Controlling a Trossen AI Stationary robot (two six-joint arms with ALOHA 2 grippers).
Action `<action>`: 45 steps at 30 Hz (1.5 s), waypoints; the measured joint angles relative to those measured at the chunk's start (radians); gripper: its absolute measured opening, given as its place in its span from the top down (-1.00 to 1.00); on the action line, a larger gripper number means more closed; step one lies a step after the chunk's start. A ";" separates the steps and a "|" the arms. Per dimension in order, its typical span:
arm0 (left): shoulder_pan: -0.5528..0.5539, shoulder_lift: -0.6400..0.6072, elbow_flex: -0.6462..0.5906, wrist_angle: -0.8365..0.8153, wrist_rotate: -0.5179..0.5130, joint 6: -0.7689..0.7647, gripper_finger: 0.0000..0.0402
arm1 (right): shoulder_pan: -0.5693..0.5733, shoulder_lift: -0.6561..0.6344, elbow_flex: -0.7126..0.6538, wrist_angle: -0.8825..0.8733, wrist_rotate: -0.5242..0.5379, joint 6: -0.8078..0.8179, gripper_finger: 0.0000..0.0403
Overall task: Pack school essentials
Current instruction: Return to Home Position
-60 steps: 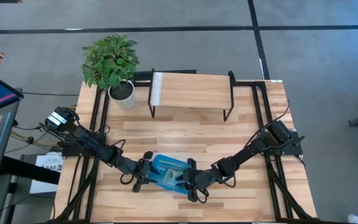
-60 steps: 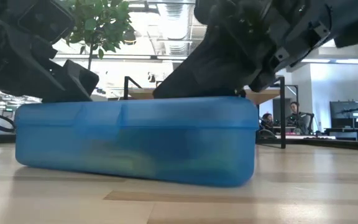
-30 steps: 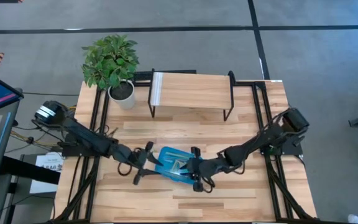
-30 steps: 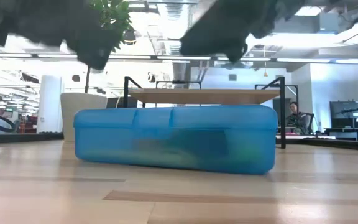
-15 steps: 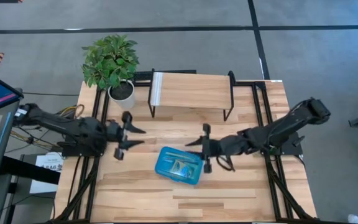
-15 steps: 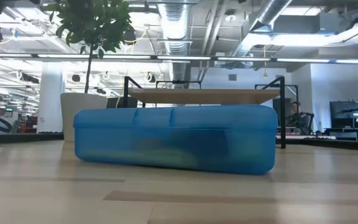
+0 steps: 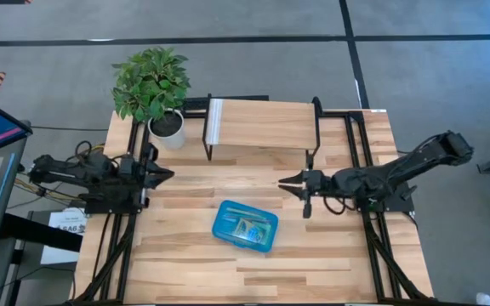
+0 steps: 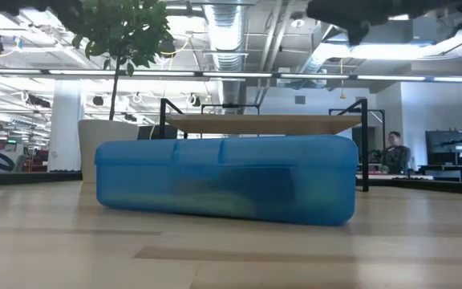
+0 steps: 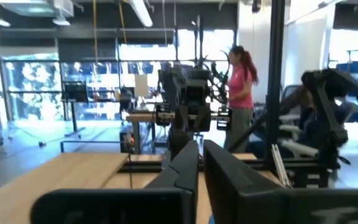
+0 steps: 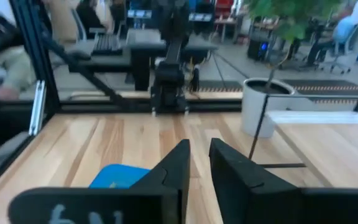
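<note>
The blue translucent case (image 7: 245, 226) lies shut, flat on its underside on the table's middle toward the near edge; in the low view the case (image 8: 223, 178) fills the centre. Small stationery shows dimly through its lid (image 7: 247, 227). My left gripper (image 7: 170, 174) hovers near the table's left edge, shut and empty, pointing right. My right gripper (image 7: 282, 181) hovers right of centre, pointing left, with a narrow gap between its fingers (image 10: 179, 158) and nothing in it. Both are clear of the case.
A potted green plant (image 7: 151, 83) stands at the far left corner. A low wooden shelf on black legs (image 7: 262, 125) stands along the far edge. Bare wood lies around the case. People show in the room beyond the table.
Both grippers have risen from the case and drawn back, the left toward the table's left edge, the right toward its right edge and somewhat farther back. The left has shut; the right's fingers have narrowed. The case has shifted slightly toward the far edge.
</note>
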 joint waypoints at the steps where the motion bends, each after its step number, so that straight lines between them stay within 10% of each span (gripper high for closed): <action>1: 0.000 -0.027 -0.013 -0.002 -0.004 0.000 0.96 | -0.001 -0.019 -0.024 0.023 0.001 -0.001 0.60; 11: 0.000 -0.234 -0.111 -0.072 -0.039 0.011 0.99 | -0.004 -0.191 -0.149 0.069 0.000 -0.076 0.97; 45: 0.000 -0.227 -0.314 -0.027 -0.006 -0.014 1.00 | -0.076 -0.463 -0.558 0.318 -0.004 -0.153 0.97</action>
